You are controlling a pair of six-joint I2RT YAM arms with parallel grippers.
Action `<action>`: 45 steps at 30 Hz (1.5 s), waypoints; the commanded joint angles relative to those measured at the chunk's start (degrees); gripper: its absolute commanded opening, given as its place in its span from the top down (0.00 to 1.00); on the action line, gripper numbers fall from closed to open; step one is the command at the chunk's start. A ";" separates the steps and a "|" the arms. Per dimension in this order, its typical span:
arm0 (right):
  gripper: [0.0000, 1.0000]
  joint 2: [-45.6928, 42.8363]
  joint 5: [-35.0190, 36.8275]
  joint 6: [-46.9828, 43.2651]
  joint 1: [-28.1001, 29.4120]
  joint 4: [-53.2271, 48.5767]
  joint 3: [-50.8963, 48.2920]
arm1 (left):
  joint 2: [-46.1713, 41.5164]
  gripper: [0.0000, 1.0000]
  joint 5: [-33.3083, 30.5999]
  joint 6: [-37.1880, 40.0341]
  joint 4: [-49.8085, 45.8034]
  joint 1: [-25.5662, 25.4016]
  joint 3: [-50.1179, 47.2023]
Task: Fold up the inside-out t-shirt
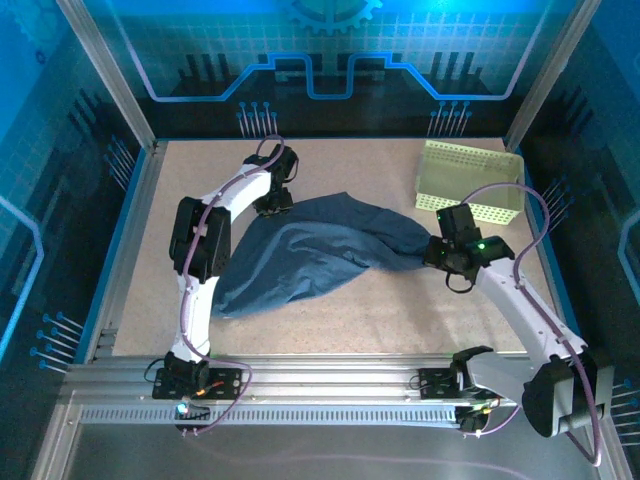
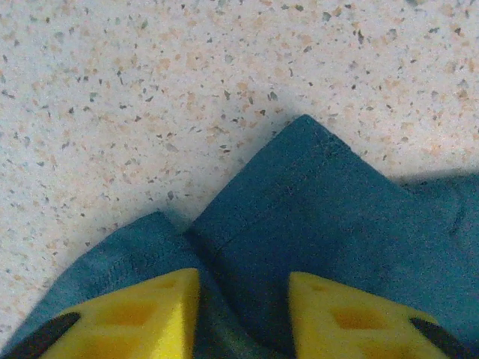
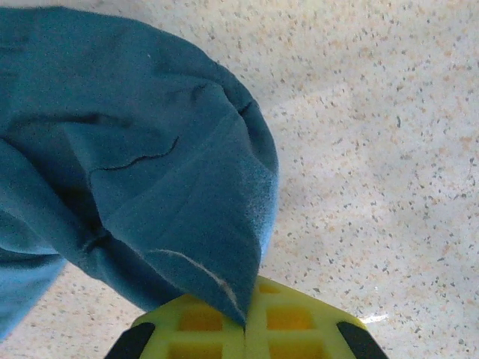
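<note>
Two arms work over a speckled beige bench, and between them, across its middle, lies the dark slate-blue, soft, wrinkled t-shirt. It is drawn out in a loose, slack band from the far left towards the right, with a wider bunch sagging to the near left. A pale yellow-green perforated plastic basket stands at the far right, apart from the cloth.

In the overhead view the left tool sits at the garment's far-left end. Its wrist view shows its yellow fingers standing partly apart, astride a stitched hem corner that runs up between them. They are not visibly clamped on the cloth. In the overhead view the right tool is at the garment's right end. In its own wrist view the right tool has its jaws pressed together on a thin edge of the fabric, which hangs bunched to its left.

By my reading the work is at an early stage. No neat fold shows anywhere, the cloth is neither spread flat nor squared, and the sleeves cannot be made out. Spreading and every fold appear left to do.
</note>
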 commanded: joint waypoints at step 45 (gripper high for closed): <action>1.00 22.54 -18.62 -11.97 1.95 -1.73 72.80 | -66.68 1.00 -5.79 1.74 13.90 18.54 -2.61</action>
